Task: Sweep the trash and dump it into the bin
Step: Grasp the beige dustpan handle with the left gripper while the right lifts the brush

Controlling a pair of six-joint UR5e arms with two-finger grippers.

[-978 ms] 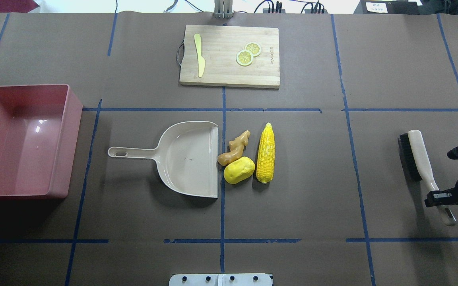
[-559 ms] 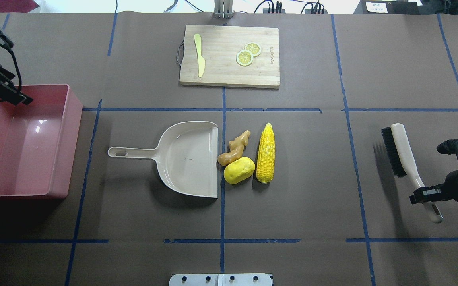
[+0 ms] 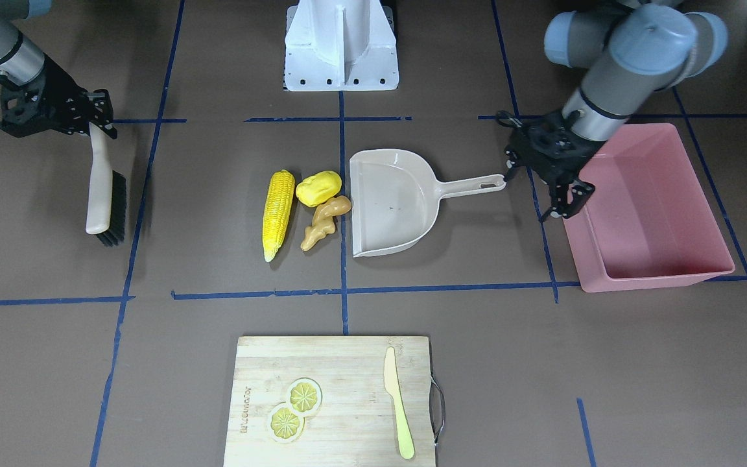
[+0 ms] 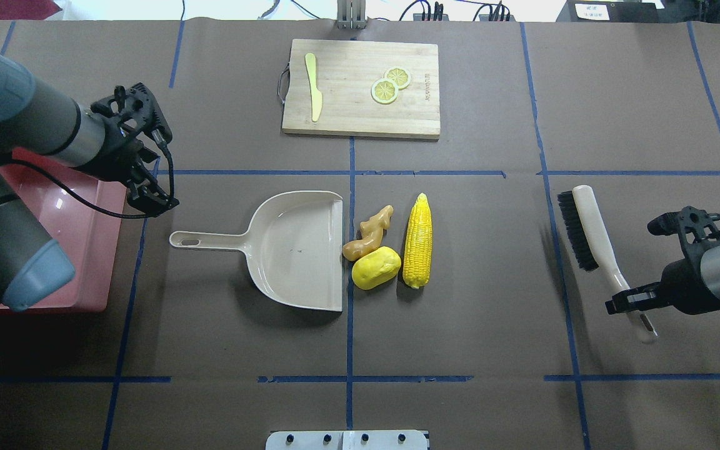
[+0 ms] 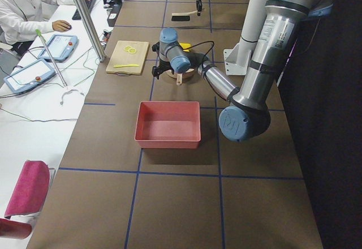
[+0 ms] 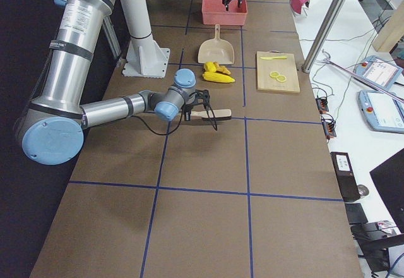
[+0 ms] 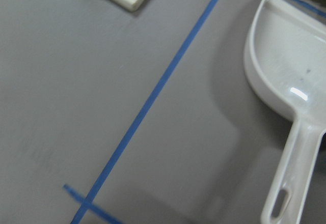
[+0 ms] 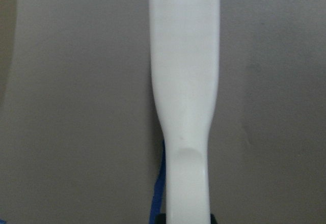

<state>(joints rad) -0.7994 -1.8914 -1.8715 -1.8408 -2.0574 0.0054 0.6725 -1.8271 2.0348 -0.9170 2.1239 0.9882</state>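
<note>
The trash lies in a cluster just right of the beige dustpan's (image 4: 297, 250) open mouth: the corn cob (image 4: 417, 240), the yellow potato lump (image 4: 375, 267) and the tan ginger root (image 4: 367, 232). The pink bin (image 3: 646, 207) stands at the table's left end, partly under my left arm in the overhead view. My left gripper (image 3: 568, 202) is open and empty, hovering between the bin and the end of the dustpan handle (image 4: 207, 240). My right gripper (image 4: 632, 303) is shut on the handle of a black-bristled brush (image 4: 591, 231), well right of the corn.
A wooden cutting board (image 4: 361, 87) with a pale yellow knife (image 4: 314, 86) and two lemon slices (image 4: 390, 84) lies at the far side, beyond the dustpan. Blue tape lines cross the brown table cover. The robot's base plate (image 3: 341, 52) is at the near edge.
My left arm has come in from the far left, over the bin, to beside the dustpan handle. My right gripper has carried the brush leftwards toward the trash.
</note>
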